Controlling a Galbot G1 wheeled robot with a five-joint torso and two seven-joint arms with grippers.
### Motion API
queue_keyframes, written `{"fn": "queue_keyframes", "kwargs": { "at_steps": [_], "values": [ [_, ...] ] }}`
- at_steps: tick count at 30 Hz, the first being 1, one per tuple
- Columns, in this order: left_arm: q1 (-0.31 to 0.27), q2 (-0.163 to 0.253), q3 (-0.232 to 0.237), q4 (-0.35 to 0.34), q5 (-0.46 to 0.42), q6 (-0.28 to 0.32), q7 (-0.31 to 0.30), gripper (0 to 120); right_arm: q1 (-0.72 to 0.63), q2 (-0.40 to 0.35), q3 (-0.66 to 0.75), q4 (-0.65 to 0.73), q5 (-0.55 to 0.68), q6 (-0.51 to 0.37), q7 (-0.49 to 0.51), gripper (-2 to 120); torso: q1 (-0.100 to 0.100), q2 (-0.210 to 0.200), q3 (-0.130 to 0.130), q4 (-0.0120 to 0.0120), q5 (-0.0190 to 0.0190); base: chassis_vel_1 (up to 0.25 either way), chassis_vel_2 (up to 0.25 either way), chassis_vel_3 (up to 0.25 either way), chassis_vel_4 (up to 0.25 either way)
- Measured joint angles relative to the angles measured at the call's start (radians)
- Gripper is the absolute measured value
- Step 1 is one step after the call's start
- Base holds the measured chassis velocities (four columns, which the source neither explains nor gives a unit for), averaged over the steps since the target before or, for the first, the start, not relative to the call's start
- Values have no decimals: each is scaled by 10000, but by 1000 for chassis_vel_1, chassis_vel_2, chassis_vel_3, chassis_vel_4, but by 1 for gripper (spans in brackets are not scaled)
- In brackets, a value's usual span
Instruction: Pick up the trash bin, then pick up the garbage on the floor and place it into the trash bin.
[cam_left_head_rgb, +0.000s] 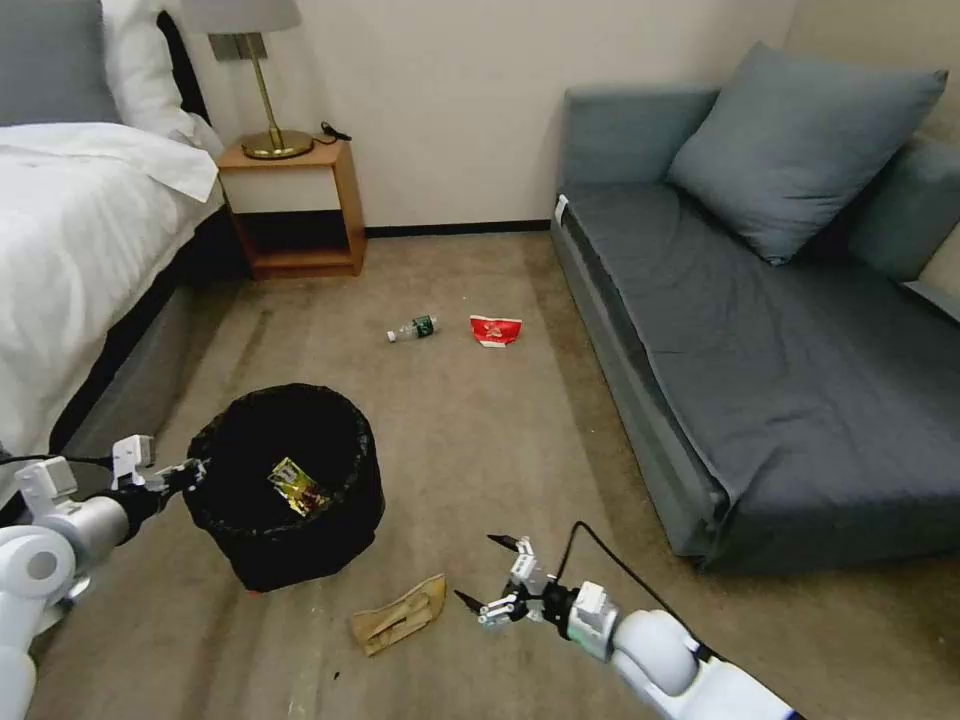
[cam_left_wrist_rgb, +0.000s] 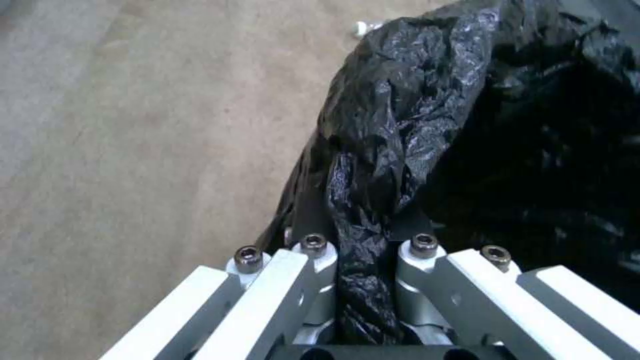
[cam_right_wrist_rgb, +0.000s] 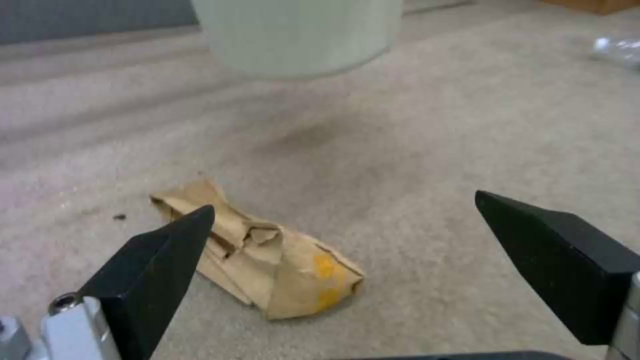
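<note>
Left end effector (cam_left_head_rgb: 190, 472) clenched on trash bin (cam_left_head_rgb: 285, 485) liner, right end effector (cam_left_head_rgb: 490, 572) spread wide beside paper bag (cam_left_head_rgb: 398, 613)

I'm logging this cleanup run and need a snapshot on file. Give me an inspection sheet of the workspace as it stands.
Surface: beige carpet floor, a few dark specks near the paper bag.
Job's things: trash bin with black liner, gold wrapper inside; brown paper bag, green-labelled bottle and red packet lie on the carpet.
Clutter: nothing seen.
Grippers: left end effector shut on the bin's liner rim; right end effector open, beside the paper bag, not touching it.
Cables: black cable looping from the right wrist.
Surroundings: bed, nightstand with lamp, grey sofa with cushion.
</note>
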Motion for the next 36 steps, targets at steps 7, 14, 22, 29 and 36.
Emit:
{"fn": "queue_keyframes", "kwargs": {
  "at_steps": [7, 14, 22, 29, 36],
  "values": [
    [67, -51, -49, -168, -17, 1, -35, 7, 857, 699, -1143, -1352, -202, 82, -401, 100, 1, -1, 1, -1, -1, 0, 0, 0, 0],
    [153, -79, -331, -212, -105, 0, -52, 7, 1438, 1423, -2108, -2317, -486, 110, -657, 100, 0, 0, 1, 0, -2, 0, 0, 0, 0],
    [141, -160, -342, -191, -113, 0, -53, 7, 1725, 2018, -2432, -3199, -657, 185, -561, 100, 0, 0, 0, 0, 0, 0, 0, 0, 0],
    [-70, -303, -108, -87, -39, 0, -69, 7, 2088, 2359, -2450, -4088, -956, 363, -396, 100, 1, -1, 0, -2, 0, 0, 0, 0, 0],
    [-58, -386, -83, 12, 37, 0, -70, 7, 2185, 2598, -2509, -4341, -1137, 354, -186, 93, 1, 0, 1, -1, -1, 0, 0, 0, 0]
  ]
}}
